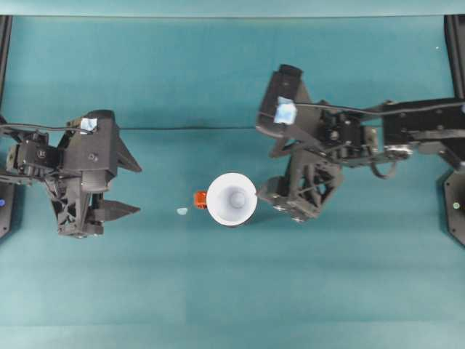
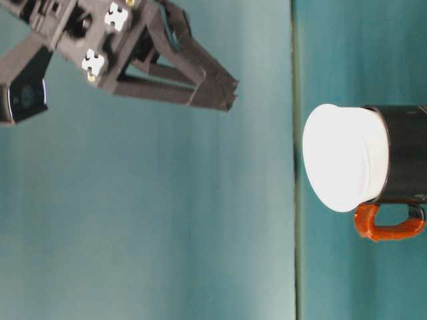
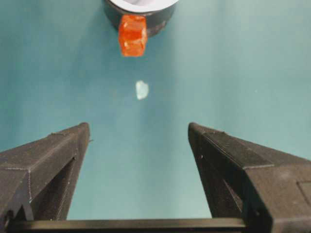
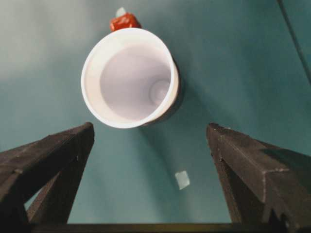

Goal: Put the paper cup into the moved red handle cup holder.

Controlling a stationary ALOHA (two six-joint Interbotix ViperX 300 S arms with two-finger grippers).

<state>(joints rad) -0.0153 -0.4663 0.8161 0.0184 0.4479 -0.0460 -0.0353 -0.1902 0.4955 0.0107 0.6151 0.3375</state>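
The left gripper [image 1: 120,189] is hovering at the left of the table, jaws spread wide and holding nothing; its wrist view is looking across bare teal table [image 3: 243,73] at a small pale scrap [image 3: 141,90] and the orange-red handle [image 3: 132,35] beyond. In the middle, the paper cup [image 1: 231,198] is sitting upright inside the red handle cup holder [image 2: 403,157], its white rim standing proud of the black wall, the handle pointing left. To the right, the right gripper [image 1: 267,163] is hanging just beside the cup, fingers [image 4: 53,160] parted wide and gripping nothing.

The placing looks done, so the step in hand appears to be clearing away: the right arm is best backing off with the jaws kept wide, avoiding brushing the rim and tipping the light cup.

How deep the cup is seated is hard to judge, since the holder's black wall is hiding its lower half. The holder is cut off at the frame edge in the left wrist view. A second pale scrap [image 4: 182,179] is lying near the right fingers; what it is I cannot tell.
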